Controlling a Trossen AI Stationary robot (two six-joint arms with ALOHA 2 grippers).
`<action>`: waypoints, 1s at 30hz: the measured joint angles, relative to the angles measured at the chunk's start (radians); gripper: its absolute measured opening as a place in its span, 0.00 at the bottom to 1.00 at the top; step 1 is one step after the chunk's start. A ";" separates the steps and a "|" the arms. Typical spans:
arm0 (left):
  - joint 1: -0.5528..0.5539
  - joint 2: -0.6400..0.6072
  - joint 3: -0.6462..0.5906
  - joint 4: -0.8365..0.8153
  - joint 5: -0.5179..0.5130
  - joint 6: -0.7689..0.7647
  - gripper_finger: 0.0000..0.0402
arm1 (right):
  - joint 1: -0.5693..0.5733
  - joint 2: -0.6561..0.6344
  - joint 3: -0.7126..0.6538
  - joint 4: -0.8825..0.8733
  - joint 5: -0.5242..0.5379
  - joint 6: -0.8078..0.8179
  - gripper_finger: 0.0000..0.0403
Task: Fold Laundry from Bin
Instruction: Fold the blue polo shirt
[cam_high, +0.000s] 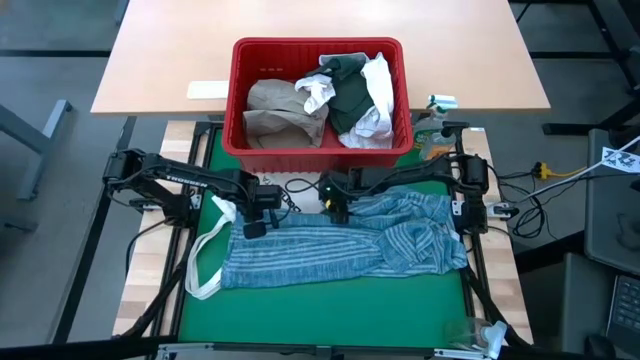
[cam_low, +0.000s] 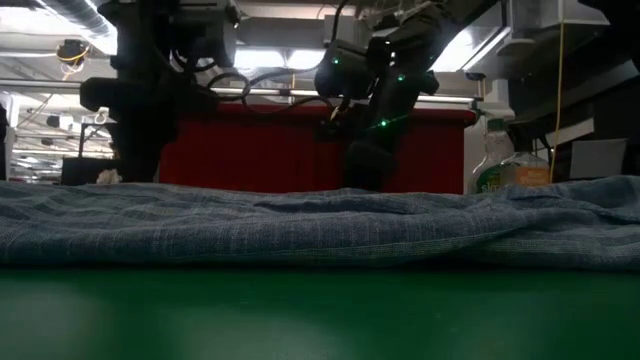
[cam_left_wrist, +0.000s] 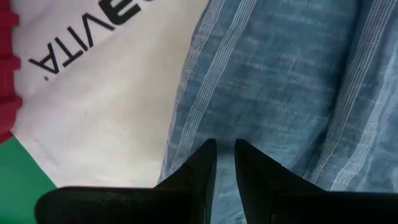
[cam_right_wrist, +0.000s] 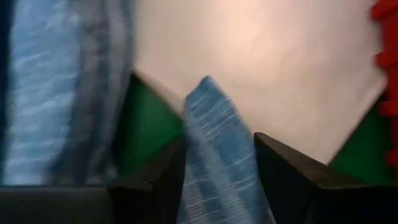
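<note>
The blue-striped cloth (cam_high: 345, 250) lies spread across the green mat (cam_high: 320, 310), partly over the white tote bag (cam_high: 215, 250) with black lettering (cam_left_wrist: 87, 37). The red bin (cam_high: 320, 95) stands at the mat's far edge and holds tan, white and dark green-grey garments (cam_high: 345, 85). My left gripper (cam_high: 254, 226) points down at the cloth's far left corner, its fingers (cam_left_wrist: 225, 155) nearly together just inside the cloth's left edge (cam_left_wrist: 180, 124). My right gripper (cam_high: 336, 208) is at the cloth's far edge, closing on a fold of it (cam_right_wrist: 214, 143). My left gripper stands with its fingertips (cam_left_wrist: 205, 158) down at the flat blue-striped cloth near its left edge; I cannot tell whether they touch it. My right gripper has a bunched fold of the blue-striped cloth (cam_right_wrist: 217, 162) between its two fingers, at the cloth's far edge. A pointed tip of the fold (cam_right_wrist: 204, 87) sticks out beyond the fingers. The rest of the cloth lies on the mat.
The tote bag's long straps (cam_high: 200, 270) loop over the mat's left side. A bottle (cam_high: 435, 135) stands to the right of the bin. The light wooden table (cam_high: 160, 60) lies beyond. Bare green mat runs along the near edge.
</note>
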 joint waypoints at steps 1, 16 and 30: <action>0.000 0.000 0.000 0.003 0.000 0.000 0.14 | 0.000 0.000 0.000 -0.009 -0.013 -0.001 0.44; 0.014 0.000 0.000 0.076 -0.005 -0.022 0.14 | 0.002 -0.044 0.055 -0.086 -0.011 -0.001 0.02; 0.137 0.000 0.000 0.093 -0.009 -0.023 0.14 | -0.001 -0.163 0.312 -0.388 0.266 0.000 0.01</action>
